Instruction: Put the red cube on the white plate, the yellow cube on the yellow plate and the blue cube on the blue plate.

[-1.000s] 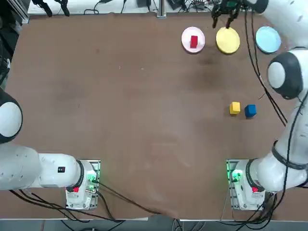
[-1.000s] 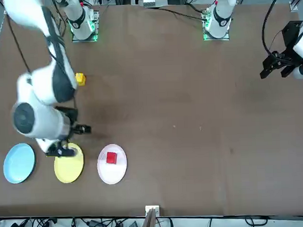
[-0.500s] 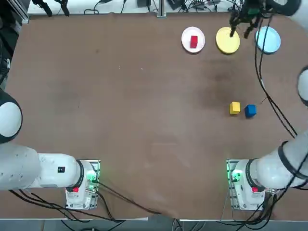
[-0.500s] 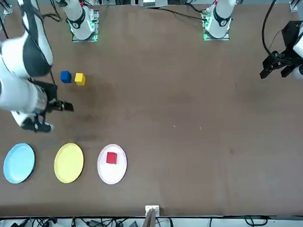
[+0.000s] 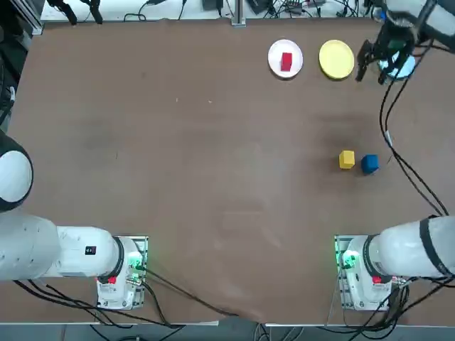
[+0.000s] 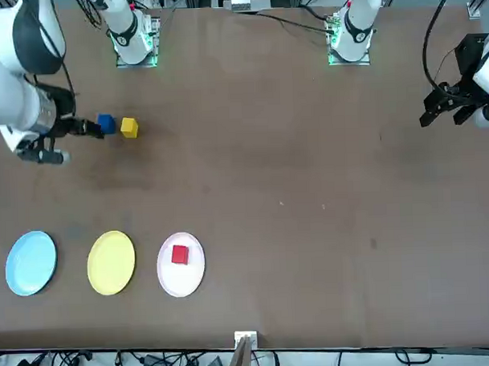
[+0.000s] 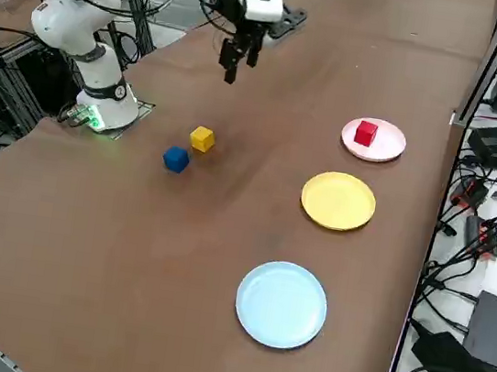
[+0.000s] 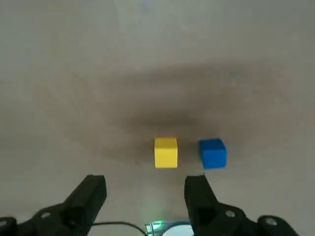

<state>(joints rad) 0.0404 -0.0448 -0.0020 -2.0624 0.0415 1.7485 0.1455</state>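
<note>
Red cube (image 7: pixel 365 132) sits on the white plate (image 7: pixel 386 148). Beside that plate lie the empty yellow plate (image 7: pixel 338 200), then the blue plate (image 7: pixel 282 304). Yellow cube (image 7: pixel 202 139) and blue cube (image 7: pixel 175 158) rest side by side, well apart from it.

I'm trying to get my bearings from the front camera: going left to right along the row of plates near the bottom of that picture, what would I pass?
blue plate → yellow plate → white plate, which has the red cube on it.
</note>
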